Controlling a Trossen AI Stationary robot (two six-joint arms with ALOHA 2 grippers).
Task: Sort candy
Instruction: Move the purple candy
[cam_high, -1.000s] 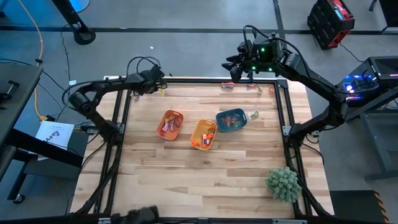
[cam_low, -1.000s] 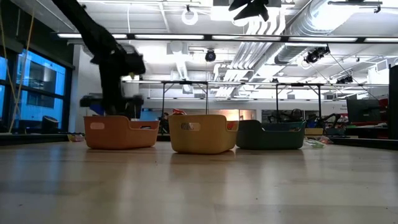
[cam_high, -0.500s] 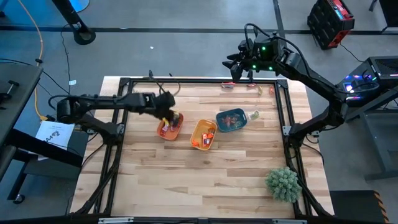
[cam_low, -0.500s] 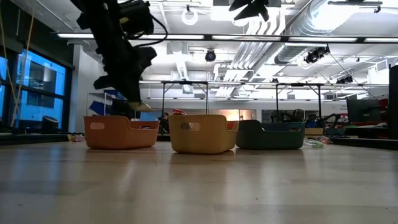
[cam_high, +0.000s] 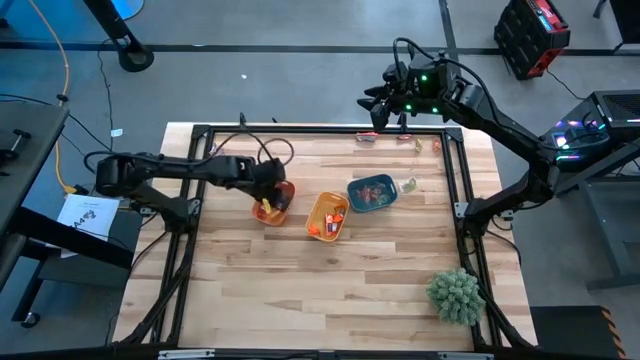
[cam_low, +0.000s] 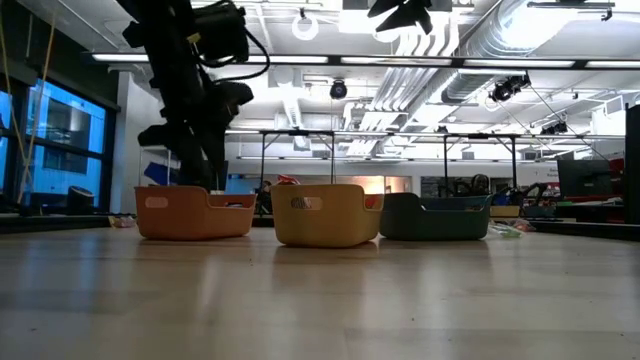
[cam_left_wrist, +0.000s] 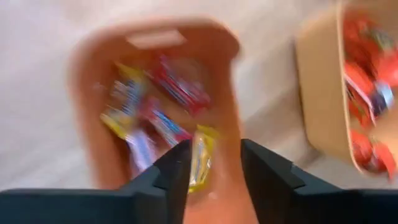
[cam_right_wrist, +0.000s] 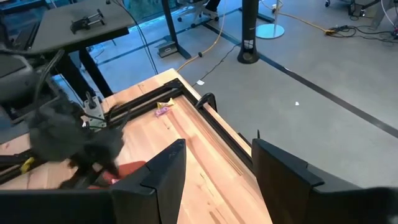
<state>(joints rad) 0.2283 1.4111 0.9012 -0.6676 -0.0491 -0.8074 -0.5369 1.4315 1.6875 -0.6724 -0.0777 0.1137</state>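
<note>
The left gripper (cam_high: 271, 192), jaws apart and empty, hangs over the orange bin (cam_high: 266, 212) of candy (cam_left_wrist: 163, 106). The right gripper (cam_high: 378, 104) waits released above the worktop's (cam_high: 330, 270) far edge

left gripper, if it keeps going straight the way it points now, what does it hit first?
Likely the candy piled in the orange bin. The left gripper points down into that bin with fingers apart, a yellow-wrapped piece showing between them. Depth is unclear in the blur.

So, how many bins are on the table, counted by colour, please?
Orange bin: 1
Yellow-orange bin: 1
Blue bin: 1
Total: 3 bins
</note>
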